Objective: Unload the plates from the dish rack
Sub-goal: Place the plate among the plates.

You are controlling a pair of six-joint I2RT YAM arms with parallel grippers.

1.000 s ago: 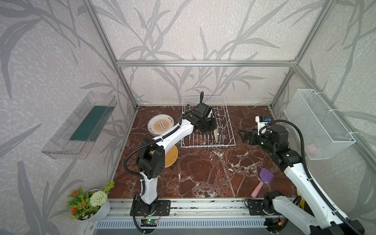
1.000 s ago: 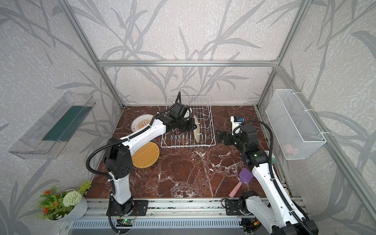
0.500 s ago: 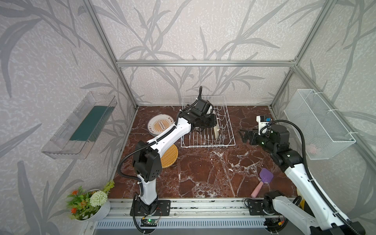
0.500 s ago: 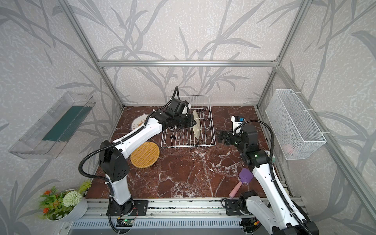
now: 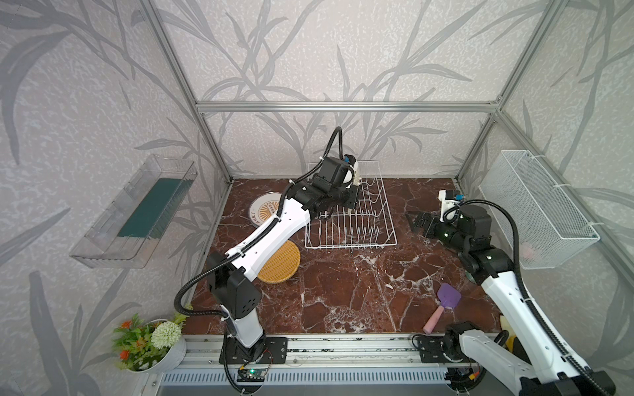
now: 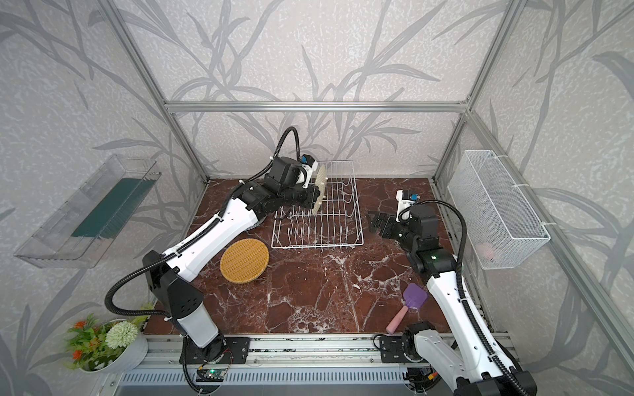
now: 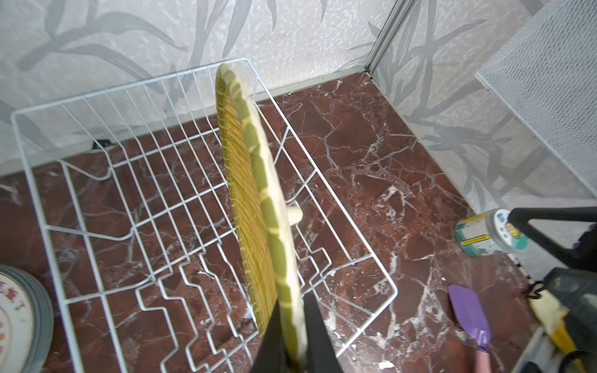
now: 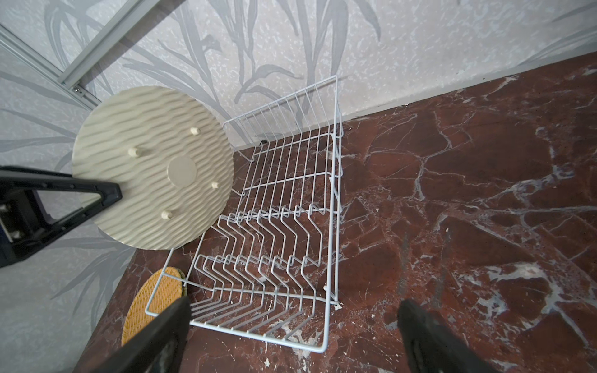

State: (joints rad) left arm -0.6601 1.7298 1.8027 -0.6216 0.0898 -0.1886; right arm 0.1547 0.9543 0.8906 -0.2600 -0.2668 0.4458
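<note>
Our left tool (image 7: 292, 326) pinches just the rim of the yellow woven round plate (image 7: 255, 193), upright over the white wire dish rack (image 6: 317, 245); it may pivot or slip. Meanwhile our right tool (image 6: 375, 222) gapes empty.

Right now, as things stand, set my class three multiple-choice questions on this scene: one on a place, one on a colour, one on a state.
1. Relative to the dish rack, the white sunburst plates lie: A inside it; B stacked on the table beside it; C beneath it.
2. The spatula has a blade that is: A green; B purple; C red.
3. The left gripper is: A open and empty; B shut on a rack wire; C shut on a yellow woven plate.
Answers: 1 B, the stack sits on the marble outside the wires; 2 B, a purple blade on a pink handle; 3 C, it pinches the plate's rim above the rack.
</note>
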